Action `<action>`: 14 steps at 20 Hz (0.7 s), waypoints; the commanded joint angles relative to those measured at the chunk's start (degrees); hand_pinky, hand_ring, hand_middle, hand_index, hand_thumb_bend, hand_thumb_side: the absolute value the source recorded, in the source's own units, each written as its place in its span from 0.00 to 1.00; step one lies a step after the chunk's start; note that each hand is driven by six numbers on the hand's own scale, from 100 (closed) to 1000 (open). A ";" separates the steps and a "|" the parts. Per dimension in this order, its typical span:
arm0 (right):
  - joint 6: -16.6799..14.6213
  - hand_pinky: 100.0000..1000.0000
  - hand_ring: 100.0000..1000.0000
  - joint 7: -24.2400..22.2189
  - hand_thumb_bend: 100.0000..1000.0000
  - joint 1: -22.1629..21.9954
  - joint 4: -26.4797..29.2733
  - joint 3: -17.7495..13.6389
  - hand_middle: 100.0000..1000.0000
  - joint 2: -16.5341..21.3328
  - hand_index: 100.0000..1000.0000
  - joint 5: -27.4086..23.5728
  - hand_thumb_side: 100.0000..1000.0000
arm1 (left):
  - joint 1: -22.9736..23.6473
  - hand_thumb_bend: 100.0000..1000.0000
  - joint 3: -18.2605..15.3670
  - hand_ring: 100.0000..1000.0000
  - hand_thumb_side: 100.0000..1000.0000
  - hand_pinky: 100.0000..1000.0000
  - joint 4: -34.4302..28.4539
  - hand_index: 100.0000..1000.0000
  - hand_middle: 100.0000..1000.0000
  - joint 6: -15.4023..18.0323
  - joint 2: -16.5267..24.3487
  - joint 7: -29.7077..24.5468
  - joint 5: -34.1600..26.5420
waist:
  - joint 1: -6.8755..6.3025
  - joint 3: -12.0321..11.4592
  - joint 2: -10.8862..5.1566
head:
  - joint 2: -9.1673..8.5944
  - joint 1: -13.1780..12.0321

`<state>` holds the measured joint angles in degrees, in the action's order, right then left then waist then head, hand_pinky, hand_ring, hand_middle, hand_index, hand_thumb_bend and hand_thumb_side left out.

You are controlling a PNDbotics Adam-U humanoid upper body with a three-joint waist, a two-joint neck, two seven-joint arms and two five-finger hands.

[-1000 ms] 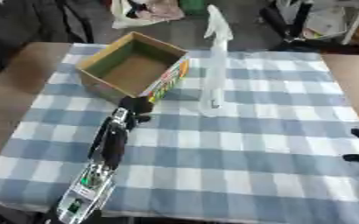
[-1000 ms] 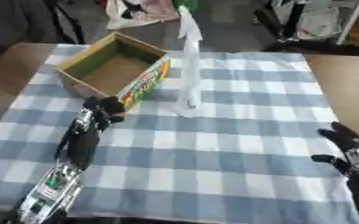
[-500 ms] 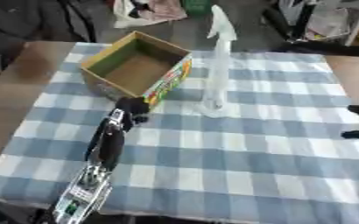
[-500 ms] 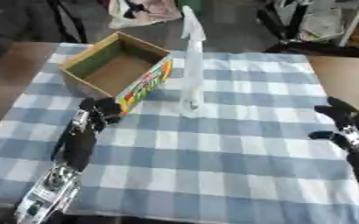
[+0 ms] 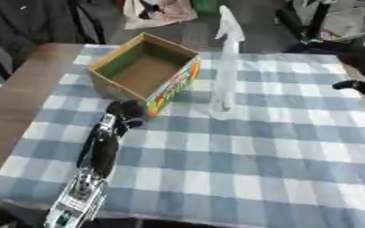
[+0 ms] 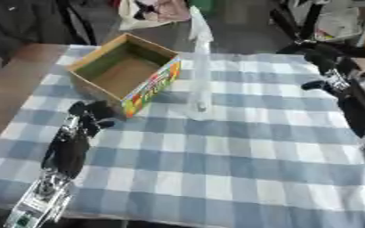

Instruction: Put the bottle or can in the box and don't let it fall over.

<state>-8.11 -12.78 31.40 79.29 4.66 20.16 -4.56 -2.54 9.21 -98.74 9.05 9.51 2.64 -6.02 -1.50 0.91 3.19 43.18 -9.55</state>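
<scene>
The bottle (image 5: 226,67) has not been picked up yet, so the step in hand is judged to be the reach toward it. It stands upright on the checked cloth (image 5: 240,151) of the worktop, just beside the right-hand corner of the box (image 5: 143,71), apart from it and touched by neither hand.

The right hand (image 6: 326,67) is well to the right of the box, beyond the bottle and not touching it; its fingers look relaxed and a little spread, holding nothing. The left hand (image 5: 125,113) is held above the cloth at the near corner of the box, and whether its fingers are curled or straight cannot be told.

The next move likely calls for a hand to close around the bottle's body, lift it straight up, carry it over the near wall of the box and set it down level on the box floor.

The bottle is tall, thin, pale and see-through, with a white spray-type top and a small foot, so it seems easy to tip. The box is open-topped, with a brightly printed side.
</scene>
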 commanded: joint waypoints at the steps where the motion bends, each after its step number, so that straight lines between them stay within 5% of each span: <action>1: -0.32 0.66 1.00 2.45 0.00 3.71 -5.65 0.08 0.86 1.56 1.00 1.97 0.77 | -1.17 0.11 0.57 0.76 1.00 0.75 -1.42 0.79 0.66 -0.05 -0.14 -0.63 -0.56 | -0.21 -1.03 -0.57 | -0.89 2.51; 14: -4.72 0.73 1.00 7.43 0.00 15.10 -25.79 0.04 0.97 -0.71 1.00 14.76 0.77 | -2.57 0.11 1.65 0.76 1.00 0.74 -1.82 0.79 0.66 -0.18 -0.40 -2.22 -1.56 | -1.09 -7.87 0.16 | -3.27 13.28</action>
<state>-12.29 -5.75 45.00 54.41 5.27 19.00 8.83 -4.36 10.78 -99.19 8.80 8.97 0.71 -7.40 -2.59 -7.08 3.83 40.65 2.86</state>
